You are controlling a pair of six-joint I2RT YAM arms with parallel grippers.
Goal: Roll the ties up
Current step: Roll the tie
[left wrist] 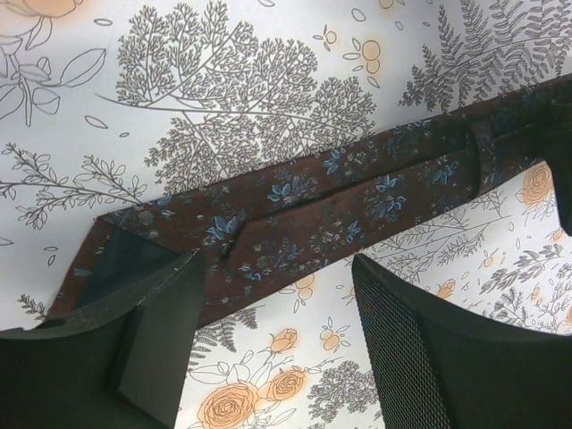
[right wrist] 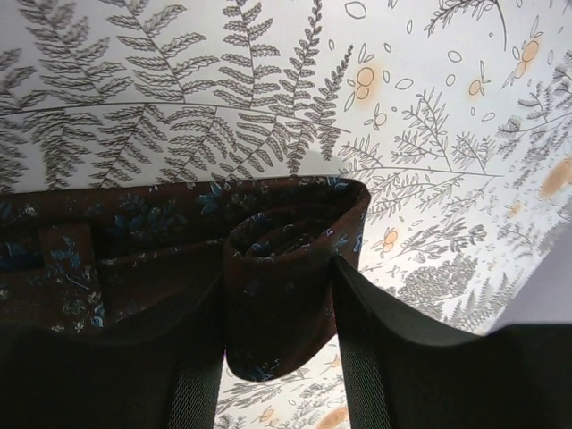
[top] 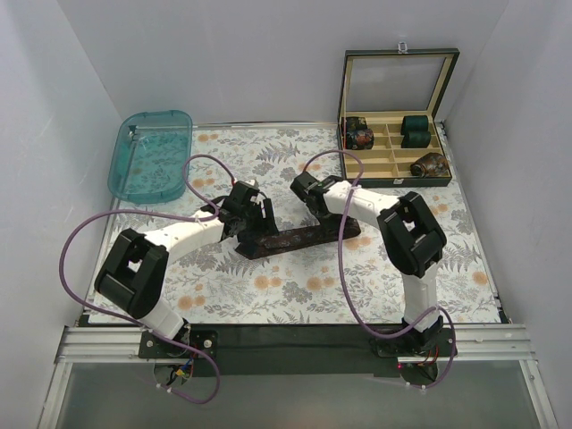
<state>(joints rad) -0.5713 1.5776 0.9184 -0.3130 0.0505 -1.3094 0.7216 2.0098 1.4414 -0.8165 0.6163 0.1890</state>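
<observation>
White walls [top: 223, 54] close in the table [top: 295, 295] on three sides. Its top is covered by a pale cloth printed with grey ferns and small orange flowers. At the far left corner a clear teal tray [top: 121, 170] sits on the cloth. At the far right stands a dark green box [top: 444, 179] with its glazed lid [top: 398, 85] raised; its tan compartments hold a teal-green roll [top: 413, 130] and two patterned rolls [top: 359, 132].

Across the middle of the table lies the tie [top: 295, 239], dark brown with small bluish sprigs, stretched flat between the two arms.

From the near left, the left arm reaches forward and inward, and its hand [left wrist: 273, 277] points down over the tie's wide end. Its fingers stand well apart, one of them [left wrist: 152, 340] over the pointed tip, the other beside the near edge of the strip, with the fabric running beneath the gap.

On the other side, the right arm bends at a raised elbow and reaches back toward the centre. Its hand [right wrist: 281, 313] hangs over the other end of the tie, which is wound into a small loose coil [right wrist: 286, 268]. The coil sits between the two fingers [right wrist: 366, 357], which appear to touch it on either side; whether they squeeze it or merely flank it cannot be told.
</observation>
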